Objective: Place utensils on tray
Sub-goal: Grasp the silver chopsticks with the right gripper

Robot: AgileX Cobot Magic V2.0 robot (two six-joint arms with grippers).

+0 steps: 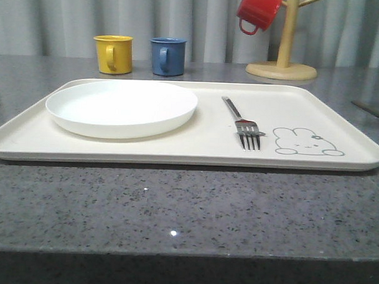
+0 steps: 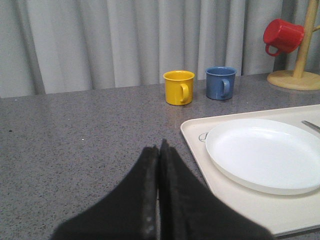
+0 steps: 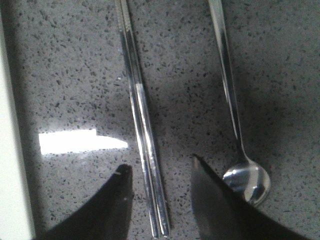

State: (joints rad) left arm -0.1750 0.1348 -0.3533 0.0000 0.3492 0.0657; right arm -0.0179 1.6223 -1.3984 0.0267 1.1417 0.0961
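The cream tray (image 1: 340, 119) with its rabbit drawing lies across the table, and a silver fork (image 1: 242, 123) rests on it right of the white plate (image 1: 121, 107). In the right wrist view a pair of silver chopsticks (image 3: 141, 115) lies side by side on the grey counter, and my right gripper (image 3: 160, 169) stands open with a finger on each side of them, not touching. A round-bowled spoon (image 3: 235, 120) lies just beyond one finger. My left gripper (image 2: 159, 148) is shut on nothing, above the counter beside the tray's corner (image 2: 192, 131).
A yellow mug (image 1: 113, 53) and a blue mug (image 1: 167, 56) stand behind the tray. A red mug (image 1: 257, 11) hangs on a wooden mug tree (image 1: 285, 39) at the back right. The tray's edge (image 3: 11, 150) runs close beside the chopsticks.
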